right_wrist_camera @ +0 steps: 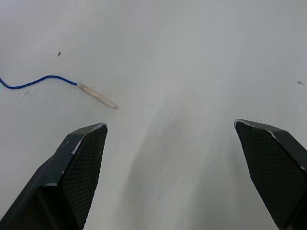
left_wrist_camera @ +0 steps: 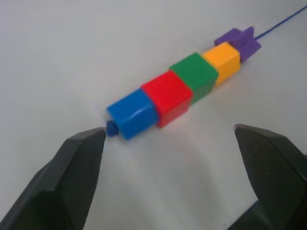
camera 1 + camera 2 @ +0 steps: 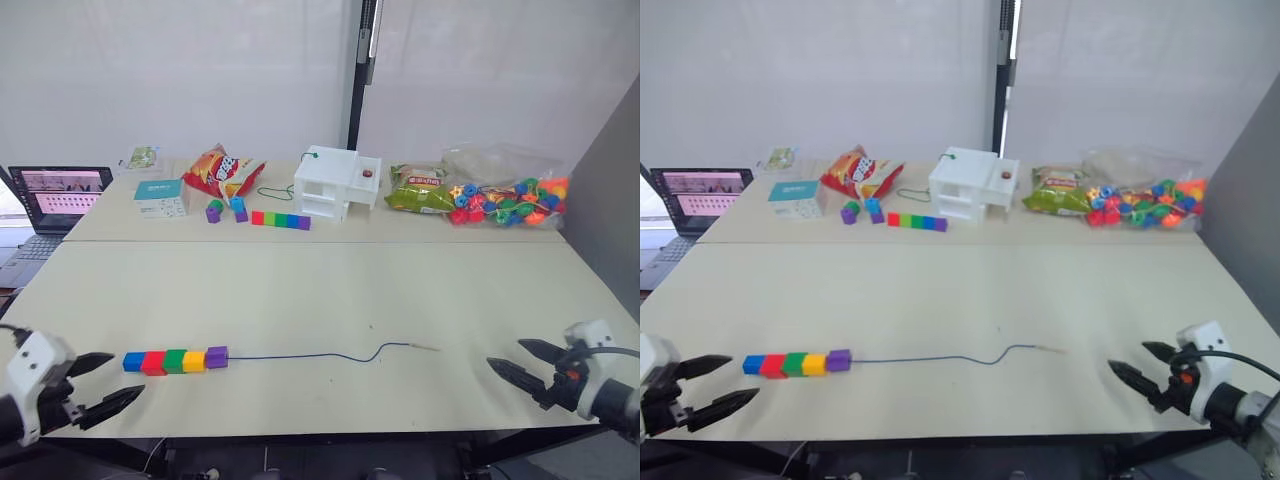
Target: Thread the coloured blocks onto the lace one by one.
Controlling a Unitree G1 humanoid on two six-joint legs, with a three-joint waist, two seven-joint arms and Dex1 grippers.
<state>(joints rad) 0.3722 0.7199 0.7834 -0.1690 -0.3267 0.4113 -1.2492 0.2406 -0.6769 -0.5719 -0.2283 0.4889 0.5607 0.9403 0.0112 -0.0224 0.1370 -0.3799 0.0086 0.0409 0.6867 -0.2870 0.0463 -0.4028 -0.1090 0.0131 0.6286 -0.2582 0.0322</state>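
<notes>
Near the tabletop's front edge, five blocks sit threaded on the lace, lying left-right between spread, empty left gripper and right gripper.

On the table, the coloured blocks sit in a touching row at near left on the lace, which runs right to its tip, between the left gripper and right gripper.
</notes>
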